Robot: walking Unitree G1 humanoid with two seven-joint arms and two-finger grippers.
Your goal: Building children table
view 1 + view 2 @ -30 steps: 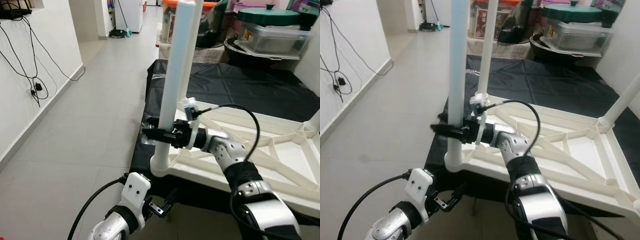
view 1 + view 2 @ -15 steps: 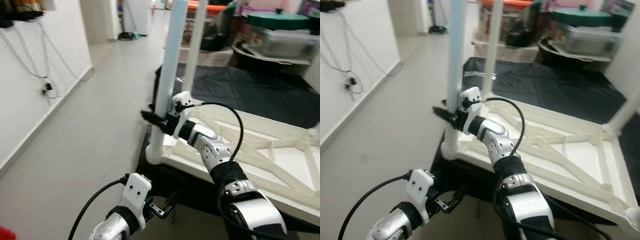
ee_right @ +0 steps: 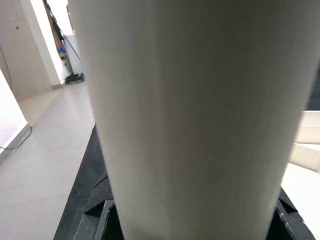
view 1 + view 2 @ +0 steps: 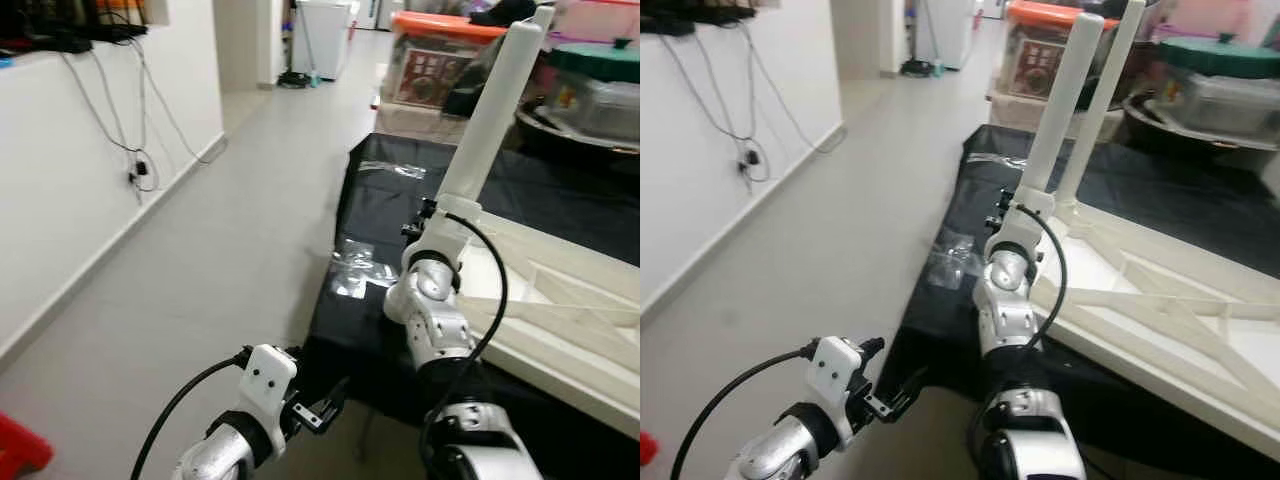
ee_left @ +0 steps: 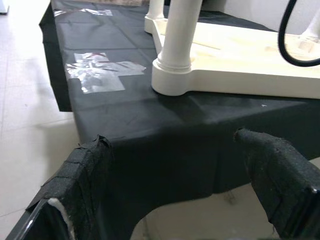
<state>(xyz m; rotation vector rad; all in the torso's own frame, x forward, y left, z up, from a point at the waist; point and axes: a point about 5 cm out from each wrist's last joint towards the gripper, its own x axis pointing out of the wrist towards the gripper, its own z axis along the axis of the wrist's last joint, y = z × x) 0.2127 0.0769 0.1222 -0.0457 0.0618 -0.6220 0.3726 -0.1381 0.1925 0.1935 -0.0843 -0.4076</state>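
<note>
One white table leg (image 4: 490,115) stands near-upright, tilted, in right hand (image 4: 424,222).

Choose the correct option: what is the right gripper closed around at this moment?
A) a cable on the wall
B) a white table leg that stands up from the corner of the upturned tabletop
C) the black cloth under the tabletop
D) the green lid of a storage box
B: the right gripper sits at the white table leg, and the right wrist view shows that leg close between its black fingers, above the upturned tabletop.
</note>
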